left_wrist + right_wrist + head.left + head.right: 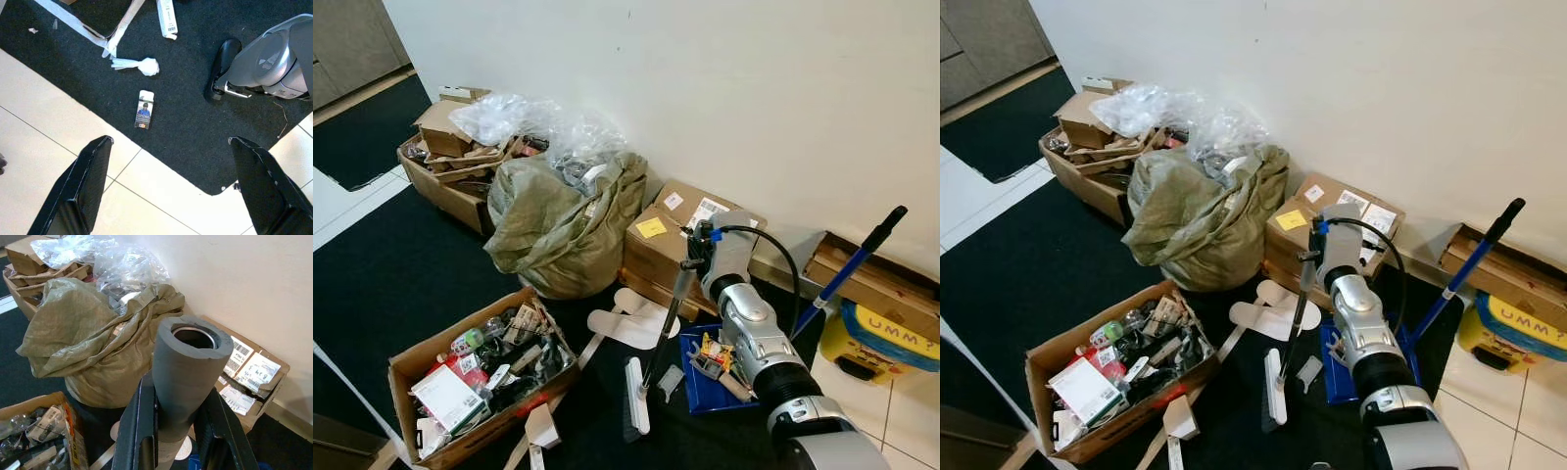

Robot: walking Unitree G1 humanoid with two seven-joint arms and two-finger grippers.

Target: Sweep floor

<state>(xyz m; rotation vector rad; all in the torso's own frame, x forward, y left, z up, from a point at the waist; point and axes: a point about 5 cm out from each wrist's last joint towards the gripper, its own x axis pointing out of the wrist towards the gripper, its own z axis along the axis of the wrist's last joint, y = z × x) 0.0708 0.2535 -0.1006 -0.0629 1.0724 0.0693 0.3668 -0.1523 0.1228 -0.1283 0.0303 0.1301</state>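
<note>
Right claw (178,440) is up front, its two black fingers pinching the grey foam-sleeved top of the broom handle (188,367). The thin dark pole drops from that grip to the white broom head (636,397) lying on the black carpet (391,274), below and slightly left of the claw. Just beyond the claw sits an olive woven sack (563,220), mouth open, clear crumpled plastic (548,122) spilling from its top. Behind the claw against the white wall, a taped cardboard box with shipping labels (671,235) is shut. Well left and nearer the robot, an open cardboard box (475,377) is crammed with small packets, bottles and tools. Far left by the wall, another open carton (450,176) holds flattened cardboard scraps. Below the claw, a blue dustpan (705,377) holds some small odds and ends. Left claw (168,188) hangs spread wide, gripping nothing, over the carpet edge and white floor tiles (58,147).
</note>
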